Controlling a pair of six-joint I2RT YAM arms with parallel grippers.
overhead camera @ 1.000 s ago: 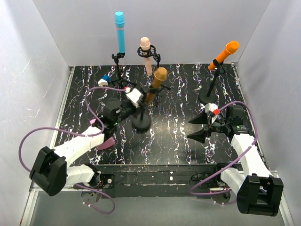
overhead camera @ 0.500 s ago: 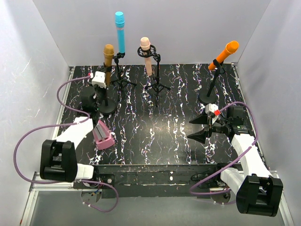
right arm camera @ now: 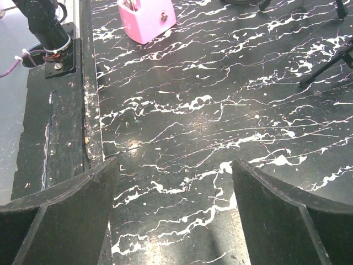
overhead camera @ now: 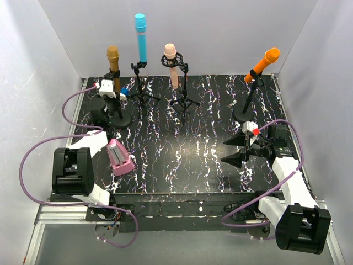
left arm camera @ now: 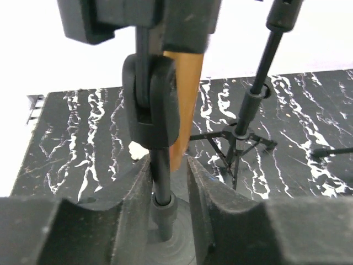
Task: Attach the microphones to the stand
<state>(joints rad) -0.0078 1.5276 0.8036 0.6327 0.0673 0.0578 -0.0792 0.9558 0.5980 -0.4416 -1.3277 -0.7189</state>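
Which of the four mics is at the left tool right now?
The golden-brown microphone, leftmost: the left tool straddles its stand's pole. Cyan, pink and orange stand clear.

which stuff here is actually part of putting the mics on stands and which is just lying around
For the job:
- cyan microphone
- pale pink microphone
- orange microphone
- golden-brown microphone
- black stands

Just lying about:
- flat pink box
- small blue-and-white object by the tripod legs

Table [overhead camera: 193, 149]: four stands [overhead camera: 185, 91] across the rear, one microphone [overhead camera: 142, 38] on each; flat box [overhead camera: 119, 157] front-left, before the leftmost stand [overhead camera: 117, 113].
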